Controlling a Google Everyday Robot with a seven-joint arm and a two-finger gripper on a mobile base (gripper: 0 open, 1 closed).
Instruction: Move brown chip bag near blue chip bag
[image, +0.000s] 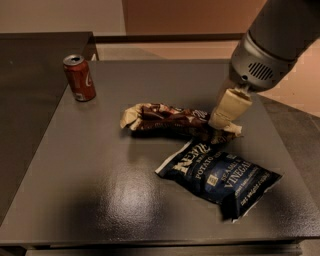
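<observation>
The brown chip bag (167, 119) is in the air above the dark table (100, 190), just let go, stretched left to right, with a cream end at its left. My gripper (223, 125) comes down from the upper right and is open above the bag's right end. The blue chip bag (220, 176) lies flat just in front of and to the right of the brown bag. Its upper left corner lies below the brown bag's right end, right below the gripper.
A red soda can (79, 77) stands upright at the table's back left. A second dark surface (30, 65) adjoins on the left. The table's front edge (150, 245) runs just in front of the blue bag.
</observation>
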